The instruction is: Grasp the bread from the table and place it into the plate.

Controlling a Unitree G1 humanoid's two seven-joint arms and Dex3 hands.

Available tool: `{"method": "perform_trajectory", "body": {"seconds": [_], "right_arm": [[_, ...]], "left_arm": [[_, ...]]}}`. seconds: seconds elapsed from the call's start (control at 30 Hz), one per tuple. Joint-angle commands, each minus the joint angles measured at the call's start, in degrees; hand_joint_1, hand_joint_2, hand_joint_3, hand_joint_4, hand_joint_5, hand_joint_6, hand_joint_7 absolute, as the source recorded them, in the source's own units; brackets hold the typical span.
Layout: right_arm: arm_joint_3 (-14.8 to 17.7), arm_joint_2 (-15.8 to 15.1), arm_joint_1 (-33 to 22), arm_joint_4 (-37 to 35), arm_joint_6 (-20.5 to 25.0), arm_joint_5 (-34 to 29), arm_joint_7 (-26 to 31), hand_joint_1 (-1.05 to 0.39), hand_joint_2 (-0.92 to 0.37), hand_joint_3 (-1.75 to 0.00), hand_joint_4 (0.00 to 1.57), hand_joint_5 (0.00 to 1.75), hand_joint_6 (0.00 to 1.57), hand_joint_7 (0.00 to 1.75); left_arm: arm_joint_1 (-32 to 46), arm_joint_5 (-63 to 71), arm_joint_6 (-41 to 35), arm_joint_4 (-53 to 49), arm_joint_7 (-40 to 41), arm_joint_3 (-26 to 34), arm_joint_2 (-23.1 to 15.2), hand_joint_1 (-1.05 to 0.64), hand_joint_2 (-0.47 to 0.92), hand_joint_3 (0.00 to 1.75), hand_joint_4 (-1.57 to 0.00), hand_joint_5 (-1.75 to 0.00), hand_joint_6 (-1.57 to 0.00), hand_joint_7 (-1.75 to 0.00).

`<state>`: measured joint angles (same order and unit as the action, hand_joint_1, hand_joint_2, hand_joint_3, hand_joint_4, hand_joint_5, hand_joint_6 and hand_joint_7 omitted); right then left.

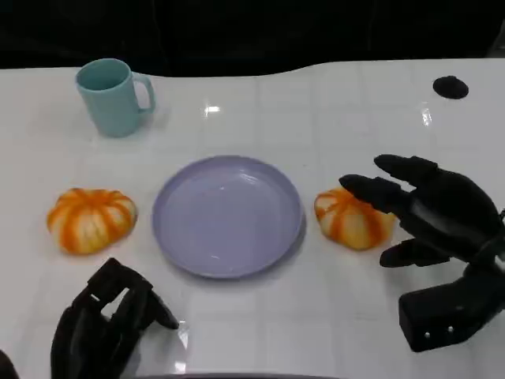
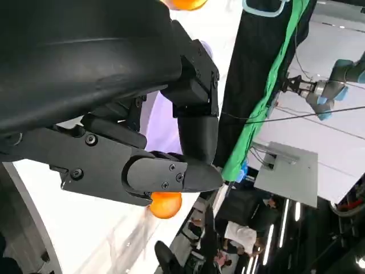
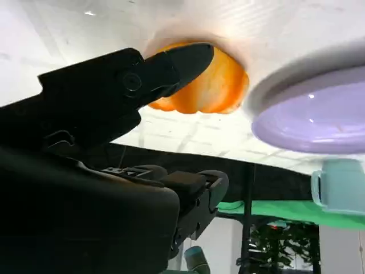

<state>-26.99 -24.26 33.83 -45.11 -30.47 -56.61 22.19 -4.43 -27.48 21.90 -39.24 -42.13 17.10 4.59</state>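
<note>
- left hand (image 1: pixel 106 328) lay idle near the table (image 1: pixel 331 103) edge, left of the plate (image 1: pixel 228 215), fingers curled on nothing.
- a second bread (image 1: pixel 91 219) sat left of the plate, untouched.
- the plate held nothing.
- bread (image 1: pixel 351 219) lay just right of the plate; right hand (image 1: pixel 430 209) hovered spread over it, apparently poised to grasp.

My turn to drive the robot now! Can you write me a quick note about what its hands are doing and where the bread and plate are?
Right hand: open, fingers spread beside the right bread, not yet gripping it.
Left hand: resting low near the table's front edge, fingers curled in, holding nothing.
Purple plate: middle of the table, nothing on it.
Left bread: on the table, left of the plate.
Done: the right hand is at the bread.
Left: grip the bread, lift it, set it in the plate.
</note>
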Motion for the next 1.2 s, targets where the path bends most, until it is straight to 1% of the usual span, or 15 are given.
{"method": "perform_trajectory", "body": {"seconds": [0.03, 0.2, 0.43, 0.67, 0.83, 0.87, 0.93, 0.97, 1.0, 1.03, 1.07, 1.1, 1.13, 1.17, 1.2], "right_arm": [[-3.64, 0.95, 3.86, -5.72, 2.38, -1.65, 2.66, -0.55, -0.85, -0.01, 0.22, 0.01, 0.26, 0.00], [-8.05, 3.44, 7.90, -14.03, 4.99, -2.65, 4.22, -0.57, -0.86, 0.00, 0.24, 0.02, 0.25, 0.00], [-11.36, 7.78, 12.02, -23.60, 8.27, -1.74, 3.56, -0.57, -0.87, -0.01, 0.21, 0.00, 0.22, 0.00], [-13.08, 11.14, 13.77, -27.46, 11.16, -0.57, 1.80, -0.55, -0.87, 0.00, 0.21, 0.00, 0.22, 0.00], [-12.17, 12.91, 13.91, -28.82, 10.92, 2.43, 0.13, -0.48, -0.90, -0.01, 0.24, 0.02, 0.23, 0.01], [-11.88, 13.09, 13.75, -28.95, 10.65, 3.12, 0.63, -0.42, -0.91, -0.01, 0.43, 0.12, 0.31, 0.04], [-11.49, 13.37, 13.56, -29.20, 10.55, 4.08, 1.18, -0.35, -0.92, -0.02, 0.63, 0.29, 0.46, 0.05], [-11.55, 13.41, 13.56, -29.26, 10.57, 4.31, 1.25, -0.33, -0.92, -0.02, 0.67, 0.36, 0.51, 0.04], [-11.78, 13.41, 13.29, -29.34, 10.57, 4.27, 2.85, -0.31, -0.92, -0.04, 0.69, 0.54, 0.58, 0.05], [-11.98, 13.40, 13.09, -29.42, 10.55, 4.22, 4.09, -0.26, -0.92, -0.05, 0.62, 1.05, 0.70, 0.05], [-12.15, 13.40, 12.97, -29.51, 10.52, 4.18, 5.00, -0.24, -0.92, -0.06, 0.57, 1.33, 0.76, 0.05], [-12.41, 13.34, 12.86, -29.69, 10.54, 3.96, 6.09, -0.23, -0.92, -0.07, 0.55, 1.48, 0.79, 0.05], [-12.61, 13.30, 12.84, -29.86, 10.56, 3.84, 6.67, -0.23, -0.92, -0.17, 0.58, 1.64, 0.93, 0.10], [-12.56, 13.14, 12.77, -29.98, 10.11, 4.01, 7.20, -0.23, -0.92, -0.20, 0.60, 1.69, 0.98, 0.12], [-12.50, 13.02, 12.73, -30.08, 9.76, 4.17, 7.54, -0.28, -0.92, -0.15, 0.66, 1.72, 1.06, 0.16]], "left_arm": [[-0.09, -0.22, 0.49, -0.17, -0.43, 0.24, -0.83, -0.58, 0.92, 0.26, -0.63, -1.75, -0.50, -1.55], [-0.01, -0.15, 0.14, 0.05, -0.06, 0.16, -0.83, -0.58, 0.92, 0.26, -0.64, -1.75, -0.50, -1.56], [0.59, -0.22, 0.89, 0.26, -0.41, 0.15, -0.52, -0.58, 0.92, 0.26, -0.63, -1.75, -0.49, -1.56], [1.20, -0.95, 0.05, 1.34, -0.20, 0.23, 0.10, -0.57, 0.92, 0.26, -0.62, -1.75, -0.48, -1.56], [1.73, -0.94, -0.24, 2.04, -0.16, 0.07, 0.22, -0.56, 0.92, 0.26, -0.62, -1.75, -0.47, -1.55], [1.82, -0.92, -0.32, 2.18, -0.24, -0.01, 0.25, -0.56, 0.92, 0.26, -0.62, -1.75, -0.47, -1.55], [1.96, -1.00, -0.54, 2.39, -0.46, -0.10, 0.28, -0.56, 0.92, 0.26, -0.62, -1.75, -0.47, -1.55], [1.99, -1.03, -0.62, 2.45, -0.49, -0.11, 0.29, -0.55, 0.92, 0.27, -0.62, -1.75, -0.47, -1.55], [1.95, -1.32, -0.81, 2.43, -0.92, -0.06, 0.28, -0.56, 0.92, 0.26, -0.62, -1.75, -0.47, -1.55], [1.91, -1.53, -0.96, 2.42, -1.24, 0.00, 0.28, -0.56, 0.92, 0.26, -0.62, -1.75, -0.48, -1.55], [1.89, -1.67, -1.08, 2.41, -1.47, 0.05, 0.27, -0.56, 0.92, 0.26, -0.62, -1.75, -0.48, -1.54], [2.00, -1.63, -1.26, 2.68, -1.25, 0.04, 0.32, -0.56, 0.92, 0.26, -0.62, -1.75, -0.48, -1.54], [2.10, -1.55, -1.38, 2.90, -1.01, 0.03, 0.35, -0.56, 0.92, 0.24, -0.62, -1.75, -0.49, -1.52], [2.13, -1.60, -1.46, 2.98, -0.92, 0.03, 0.37, -0.56, 0.92, 0.24, -0.61, -1.75, -0.50, -1.51], [2.15, -1.65, -1.51, 3.01, -0.89, 0.03, 0.37, -0.56, 0.92, 0.24, -0.61, -1.75, -0.50, -1.50]]}}
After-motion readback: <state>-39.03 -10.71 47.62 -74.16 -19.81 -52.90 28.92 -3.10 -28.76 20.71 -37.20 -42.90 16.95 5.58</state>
